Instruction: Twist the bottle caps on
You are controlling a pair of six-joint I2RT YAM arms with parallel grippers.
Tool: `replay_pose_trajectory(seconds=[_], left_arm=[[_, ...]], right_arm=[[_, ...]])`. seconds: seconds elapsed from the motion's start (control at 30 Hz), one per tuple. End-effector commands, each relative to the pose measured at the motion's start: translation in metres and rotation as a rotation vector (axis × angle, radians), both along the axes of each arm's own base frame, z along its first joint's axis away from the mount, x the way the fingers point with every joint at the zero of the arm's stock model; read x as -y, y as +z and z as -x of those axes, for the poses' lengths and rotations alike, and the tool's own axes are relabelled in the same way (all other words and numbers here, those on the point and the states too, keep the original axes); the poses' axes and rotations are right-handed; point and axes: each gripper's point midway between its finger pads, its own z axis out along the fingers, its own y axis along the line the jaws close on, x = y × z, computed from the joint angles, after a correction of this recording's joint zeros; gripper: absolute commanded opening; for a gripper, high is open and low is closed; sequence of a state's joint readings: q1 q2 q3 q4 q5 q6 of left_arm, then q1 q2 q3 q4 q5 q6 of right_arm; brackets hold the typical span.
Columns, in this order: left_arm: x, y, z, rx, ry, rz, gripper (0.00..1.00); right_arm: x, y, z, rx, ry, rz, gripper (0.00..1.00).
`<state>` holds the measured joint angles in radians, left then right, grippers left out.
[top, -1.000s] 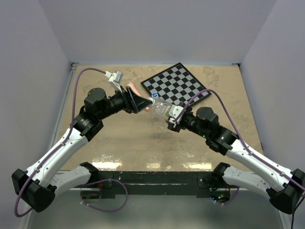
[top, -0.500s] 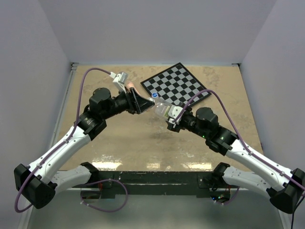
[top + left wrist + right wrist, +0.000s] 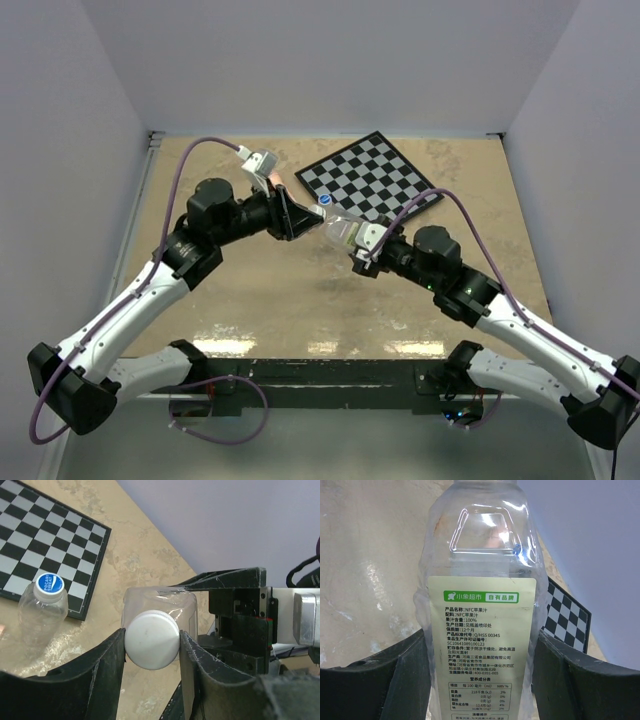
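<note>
White cap [image 3: 151, 640] pinched in your left gripper [image 3: 290, 214] meets the mouth of the large bottle [image 3: 482, 580], clamped by your right gripper [image 3: 361, 241] above the counter's middle. Keep axes aligned, press lightly, twist. Two caps, two bottles: the blue cap [image 3: 50, 584] tops the small bottle [image 3: 40, 619] nearer the far edge.

Readable print: a brand on one cap, a Chinese juice label on one bottle.
The blue cap [image 3: 50, 584] on the small bottle [image 3: 41, 617] reads "POCARI SWEAT" in white. The pale label [image 3: 482, 645] on the large bottle [image 3: 480, 545] has a green banner reading "小象超市 自有品牌". Under it come "NFC苹果汁", "果汁含量:100%", "保质期:12个月", the code "SC10641089100123" and the phone number "400-0391-005". Below these is a table headed "营养成分表" with "218千焦(kJ) 3%" and "12.8克(g) 4%". The label's lowest lines are too small to read.
</note>
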<state>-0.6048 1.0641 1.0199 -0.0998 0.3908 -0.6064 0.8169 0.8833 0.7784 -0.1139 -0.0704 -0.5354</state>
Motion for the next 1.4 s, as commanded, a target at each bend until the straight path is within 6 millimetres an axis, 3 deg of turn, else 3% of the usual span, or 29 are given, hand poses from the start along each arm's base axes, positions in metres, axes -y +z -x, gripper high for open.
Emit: replay_pose_trajectory(seconds=[0.0, 0.4, 0.67, 0.9, 1.03, 1.17, 1.37], left_arm=[[0.009, 0.023, 0.025, 0.248, -0.212, -0.069, 0.34], [0.007, 0.003, 0.073, 0.688, -0.526, -0.148, 0.3], [0.004, -0.002, 0.098, 0.883, -0.704, -0.16, 0.31], [0.005, -0.007, 0.101, 0.934, -0.762, -0.184, 0.48], [0.004, -0.005, 0.091, 0.931, -0.708, -0.209, 0.66], [0.003, 0.004, 0.083, 0.931, -0.631, -0.213, 0.83], [-0.003, 0.033, 0.072, 0.882, -0.444, -0.147, 0.93]], right_arm=[[-0.014, 0.02, 0.022, 0.028, 0.137, -0.058, 0.0], [-0.03, 0.061, 0.07, 0.028, 0.387, -0.175, 0.0], [-0.034, 0.072, 0.082, 0.03, 0.461, -0.193, 0.0], [-0.032, 0.075, 0.084, 0.034, 0.458, -0.198, 0.0], [-0.031, 0.07, 0.08, 0.029, 0.435, -0.184, 0.0], [-0.031, 0.064, 0.076, 0.022, 0.417, -0.171, 0.0], [-0.024, 0.054, 0.059, 0.004, 0.312, -0.153, 0.0]])
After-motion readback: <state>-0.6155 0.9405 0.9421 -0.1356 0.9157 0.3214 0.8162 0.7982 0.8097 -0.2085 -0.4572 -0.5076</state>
